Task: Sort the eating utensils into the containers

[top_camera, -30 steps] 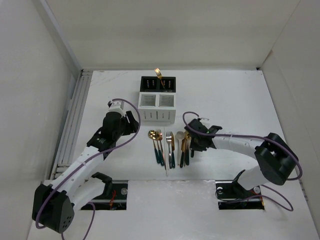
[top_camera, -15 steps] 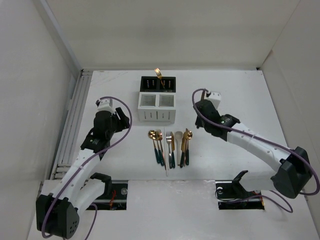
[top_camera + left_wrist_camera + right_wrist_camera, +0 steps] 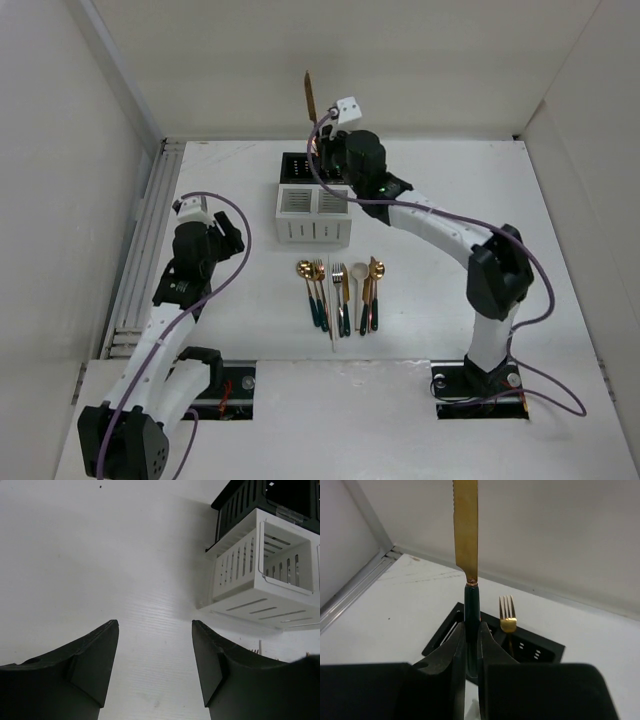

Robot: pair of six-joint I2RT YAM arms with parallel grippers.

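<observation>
White table (image 3: 560, 220) between pale walls (image 3: 420, 60); right claw (image 3: 471, 630) pinches knife (image 3: 465, 520), left claw (image 3: 154, 625) spread.

No text, label, brand, number or sign that I can read from here, none on the white slotted plastic cutlery holder (image 3: 314, 230), none on the black slotted plastic holder (image 3: 298, 168) just beyond it

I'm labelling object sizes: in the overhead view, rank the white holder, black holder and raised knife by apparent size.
1. White holder.
2. Black holder, partly covered by the right arm, so possibly equal.
3. Knife: only its blade shows above the right pincer, raised nearer the camera.
</observation>
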